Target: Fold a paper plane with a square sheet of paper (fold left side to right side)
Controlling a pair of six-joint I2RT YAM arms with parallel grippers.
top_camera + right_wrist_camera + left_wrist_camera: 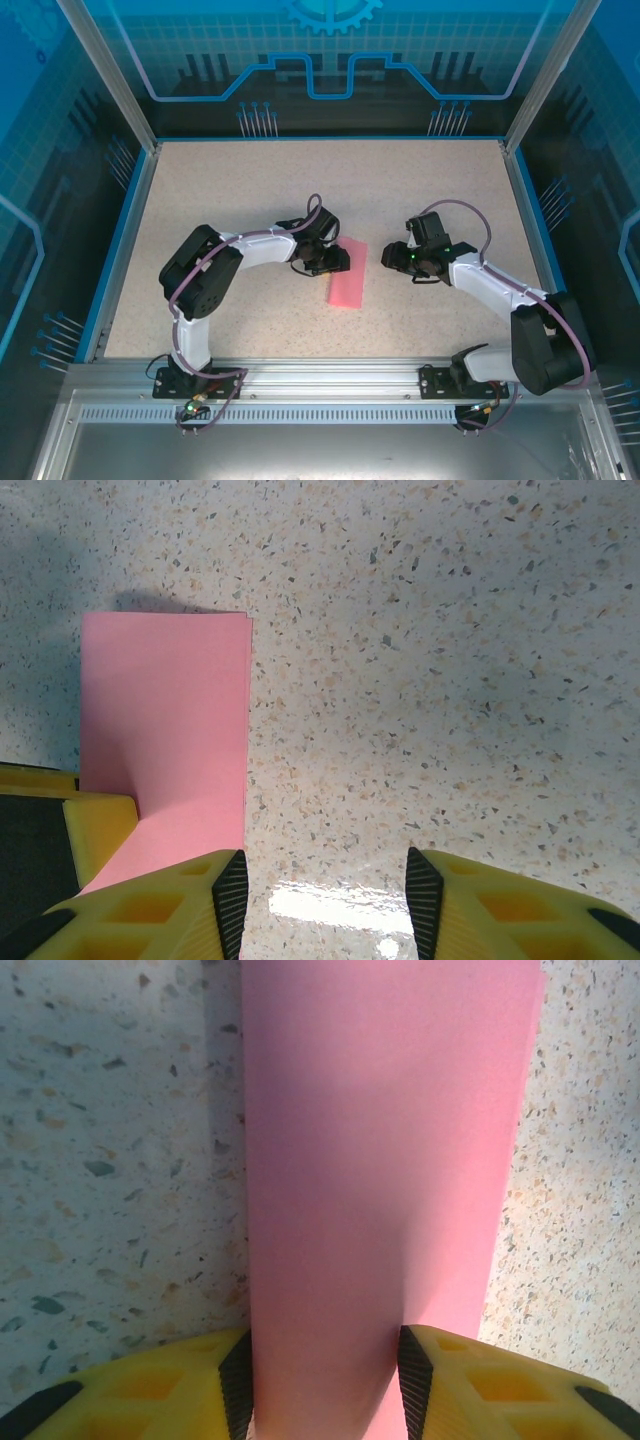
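**Visitor:** What is the surface you are working on?

**Robot:** I am leaning over a stone-look table (200, 190), beige with dark flecks. It is matte except for one patch of glare under my right wrist. Blue printed panels (330, 60) are walling it in.

**Visitor:** Start with what is nearest you.

**Robot:** A ribbed aluminium rail (320, 375) is running along the near edge and carrying both of my bases. My left arm (200, 280) is doubling back at its black elbow and sending its white forearm inward. My right arm (520, 320) is bending the opposite way, also inward.

**Visitor:** And the hands?

**Robot:** My left gripper (320, 1345) is pointing down with its jaws parted. Its yellow, hollow-celled fingers (150, 1385) are carrying black ridged pads. The sheet of paper (380, 1160) is lying flat in the gap. One edge is running along the left pad and the other is slipping under the right finger, so I am pinching nothing. My right gripper (325, 870) is holding its jaws apart too, with bare table showing between them. Its left finger is overlapping the paper's near corner, but only in my wrist view; they are not touching.

**Visitor:** Where is the paper sitting?

**Robot:** It is lying mid-table between my two grippers. It is thin, smooth and salmon-pink, folded into a long narrow rectangle with crisp straight edges, and slanting slightly.

**Visitor:** And the count?

**Robot:** I am counting two arms, two grippers, four fingers and one pink sheet.
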